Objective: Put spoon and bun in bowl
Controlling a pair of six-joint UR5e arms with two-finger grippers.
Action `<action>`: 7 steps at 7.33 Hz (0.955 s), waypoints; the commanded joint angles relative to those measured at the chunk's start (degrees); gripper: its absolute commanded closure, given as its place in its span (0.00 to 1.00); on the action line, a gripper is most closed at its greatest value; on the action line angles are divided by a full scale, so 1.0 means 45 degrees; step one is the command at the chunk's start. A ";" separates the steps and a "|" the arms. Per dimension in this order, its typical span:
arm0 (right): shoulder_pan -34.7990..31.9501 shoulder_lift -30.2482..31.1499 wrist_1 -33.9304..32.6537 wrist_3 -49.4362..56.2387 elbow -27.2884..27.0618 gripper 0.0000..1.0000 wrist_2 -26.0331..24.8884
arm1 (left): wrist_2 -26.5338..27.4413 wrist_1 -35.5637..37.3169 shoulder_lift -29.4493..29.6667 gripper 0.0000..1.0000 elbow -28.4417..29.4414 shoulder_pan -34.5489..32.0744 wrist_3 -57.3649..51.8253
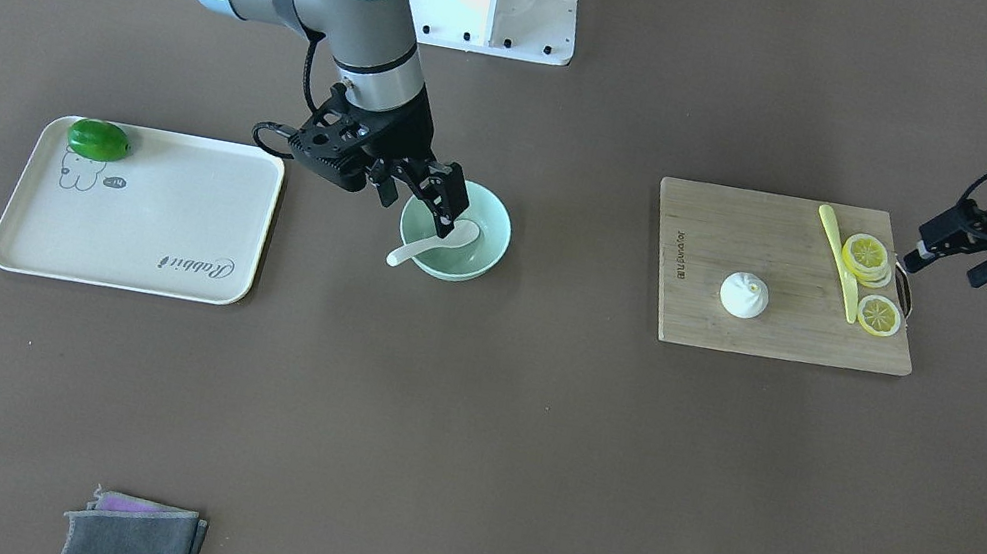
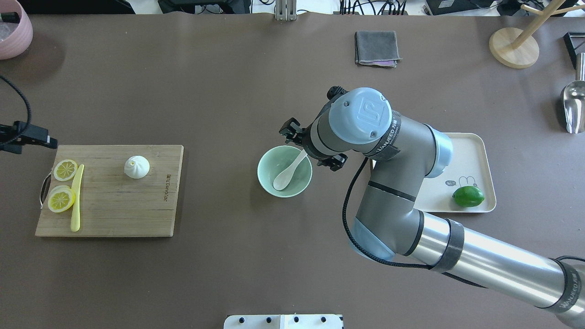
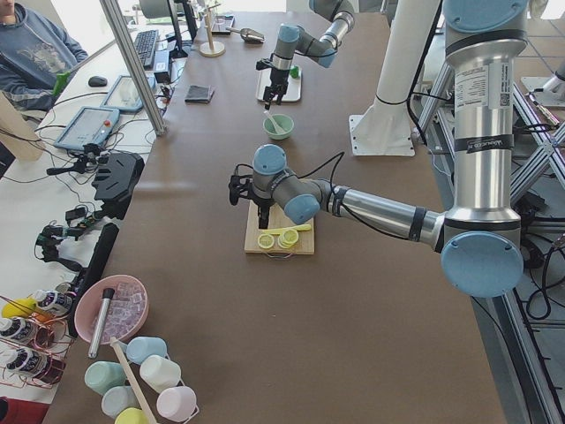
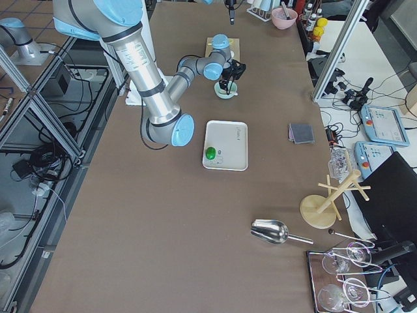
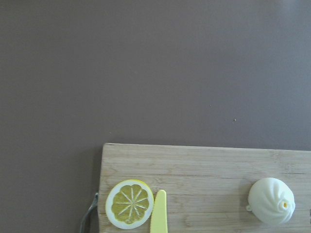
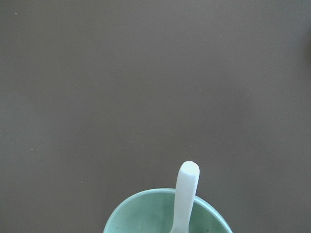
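Observation:
The mint-green bowl (image 1: 500, 240) stands mid-table, also in the overhead view (image 2: 265, 177). The white spoon (image 1: 428, 246) lies in it, scoop down, handle leaning over the rim (image 2: 288, 172) (image 6: 186, 194). My right gripper (image 1: 423, 204) hovers just over the bowl's rim, open and off the spoon. The white bun (image 1: 743, 295) sits on the wooden cutting board (image 1: 765, 234), also seen from overhead (image 2: 136, 167) and in the left wrist view (image 5: 271, 200). My left gripper (image 1: 948, 264) is open and empty, above the board's handle end and apart from the bun.
A pale yellow knife (image 1: 839, 262) and lemon slices (image 1: 866, 253) lie on the board beside the bun. A cream tray (image 1: 157, 228) with a green lime (image 1: 99, 140) lies beside the bowl. A folded grey cloth (image 1: 133, 538) lies at the far edge.

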State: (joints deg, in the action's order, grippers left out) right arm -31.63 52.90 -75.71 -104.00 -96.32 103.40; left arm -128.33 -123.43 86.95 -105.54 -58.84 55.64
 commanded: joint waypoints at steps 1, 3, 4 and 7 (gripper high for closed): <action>-0.1109 0.1108 0.0028 0.1131 -0.0817 0.00 0.1369 | 0.1403 -0.0189 0.1355 0.03 0.0441 0.1953 0.1519; -0.1505 0.2402 0.0028 0.2093 -0.1777 0.00 0.1690 | 0.2868 -0.0188 0.1887 0.13 0.0717 0.3517 0.1581; -0.1525 0.2405 0.0028 0.2115 -0.1760 0.00 0.1690 | 0.2912 -0.0188 0.2178 0.16 0.0950 0.3679 0.1562; -0.1544 0.2717 0.0048 0.2095 -0.1993 0.00 0.1787 | 0.3184 -0.0188 0.2591 0.75 0.1461 0.3739 0.1503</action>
State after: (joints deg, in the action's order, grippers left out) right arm -38.53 64.44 -75.53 -94.58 -104.59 111.11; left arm -114.76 -124.28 98.15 -99.33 -42.15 62.44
